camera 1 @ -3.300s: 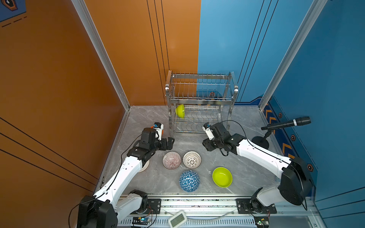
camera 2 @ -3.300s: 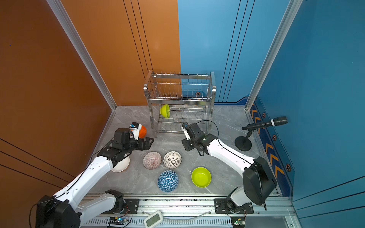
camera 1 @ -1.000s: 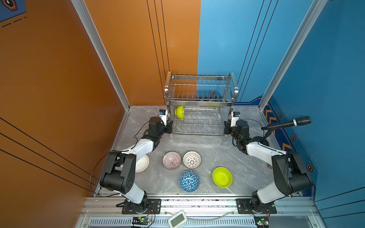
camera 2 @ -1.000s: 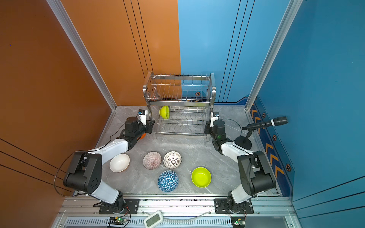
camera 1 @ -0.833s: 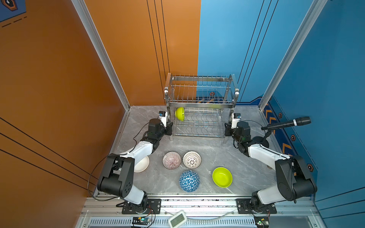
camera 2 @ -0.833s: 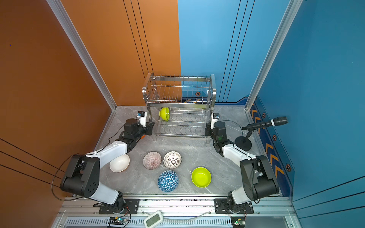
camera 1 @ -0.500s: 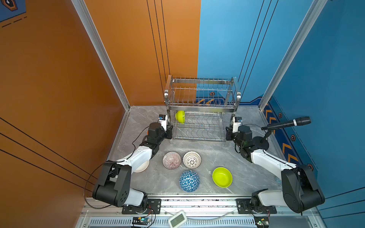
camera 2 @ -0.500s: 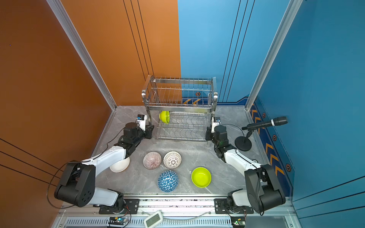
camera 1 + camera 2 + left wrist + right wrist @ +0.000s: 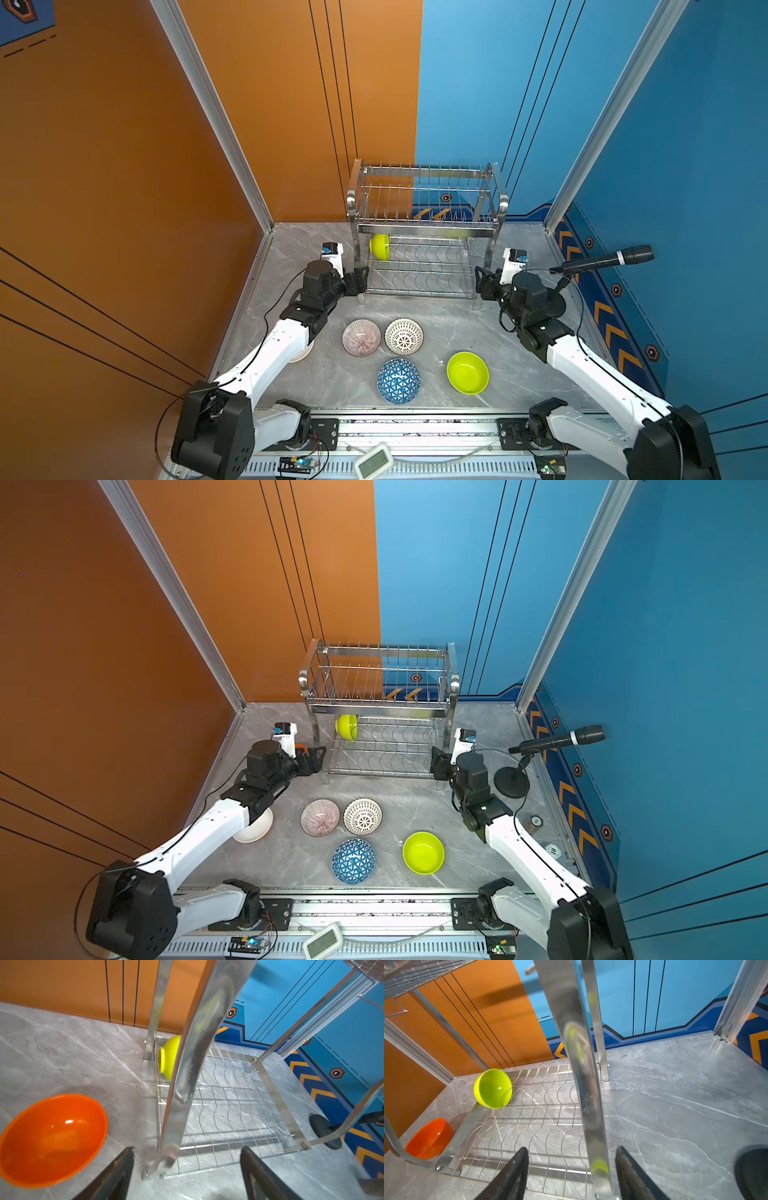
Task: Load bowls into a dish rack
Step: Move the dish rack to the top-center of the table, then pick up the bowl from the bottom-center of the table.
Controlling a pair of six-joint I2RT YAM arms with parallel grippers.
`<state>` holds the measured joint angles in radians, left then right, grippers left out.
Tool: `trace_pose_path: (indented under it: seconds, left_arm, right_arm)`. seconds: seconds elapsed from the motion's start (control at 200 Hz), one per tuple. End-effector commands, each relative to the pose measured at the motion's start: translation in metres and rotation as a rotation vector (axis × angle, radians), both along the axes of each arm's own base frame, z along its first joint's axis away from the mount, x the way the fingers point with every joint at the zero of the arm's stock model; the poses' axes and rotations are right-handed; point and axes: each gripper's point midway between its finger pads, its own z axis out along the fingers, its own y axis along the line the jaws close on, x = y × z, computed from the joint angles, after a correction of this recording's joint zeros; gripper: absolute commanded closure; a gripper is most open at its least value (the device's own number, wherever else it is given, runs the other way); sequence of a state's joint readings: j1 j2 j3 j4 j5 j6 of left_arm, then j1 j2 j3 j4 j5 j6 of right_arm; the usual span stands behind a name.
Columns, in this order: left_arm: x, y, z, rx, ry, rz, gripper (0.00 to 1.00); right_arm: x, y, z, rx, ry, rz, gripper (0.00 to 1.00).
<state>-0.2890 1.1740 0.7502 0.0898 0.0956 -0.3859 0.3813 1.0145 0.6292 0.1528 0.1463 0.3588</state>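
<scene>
Jaws stand wide on both arms: the left claw (image 9: 187, 1148) straddles the front left leg (image 9: 176, 1105) of the dish rack (image 9: 424, 226), the right claw (image 9: 571, 1148) its front right leg (image 9: 589, 1115), neither gripping, probably to square the rack near the desk's back edge. A lime-green bowl (image 9: 492, 1088) stands on edge in the lower tier's back left corner, beyond both claws; the orange bowl (image 9: 52, 1138) lies just outside the left claw.

Dish rack (image 9: 191, 1064): shiny polished metal w/ thin wires. Orange bowl (image 9: 52, 1138), just beside left gripper (image 9: 187, 1150), looks glossy smooth plastic. Tabletop (image 9: 72, 1053): matt grey stone look.
</scene>
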Motion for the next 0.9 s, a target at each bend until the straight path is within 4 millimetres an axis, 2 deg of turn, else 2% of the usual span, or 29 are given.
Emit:
trace_pose_path:
  seconds: [0.0, 0.015, 0.035, 0.12, 0.3, 0.325, 0.516, 0.891]
  left_arm:
    - [-0.027, 0.015, -0.016, 0.039, 0.157, 0.033, 0.15]
    - [-0.031, 0.018, -0.019, 0.042, 0.174, 0.036, 0.15]
    - [-0.036, 0.022, -0.023, 0.049, 0.202, 0.042, 0.1]
    - [-0.05, 0.033, -0.028, 0.045, 0.262, 0.056, 0.06]
    - [-0.066, 0.055, -0.035, 0.009, 0.339, 0.096, 0.01]
    - [-0.067, 0.057, -0.035, 0.005, 0.345, 0.097, 0.0]
    - [-0.066, 0.065, -0.037, -0.015, 0.381, 0.093, 0.02]
    - [-0.058, 0.062, -0.037, -0.024, 0.397, 0.054, 0.02]
  right_arm:
    - [-0.033, -0.011, -0.032, -0.048, 0.131, -0.062, 0.32]
    - [-0.037, -0.009, -0.033, -0.055, 0.137, -0.055, 0.32]
    - [-0.042, -0.007, -0.034, -0.065, 0.142, -0.047, 0.32]
    - [-0.063, 0.005, -0.039, -0.117, 0.165, 0.009, 0.32]
    - [-0.097, 0.021, -0.055, -0.173, 0.31, 0.085, 0.33]
    - [-0.105, 0.029, -0.057, -0.187, 0.329, 0.118, 0.34]
    - [-0.144, 0.044, -0.074, -0.244, 0.533, 0.17, 0.36]
    - [-0.23, 0.094, -0.106, -0.377, 0.865, 0.333, 0.46]
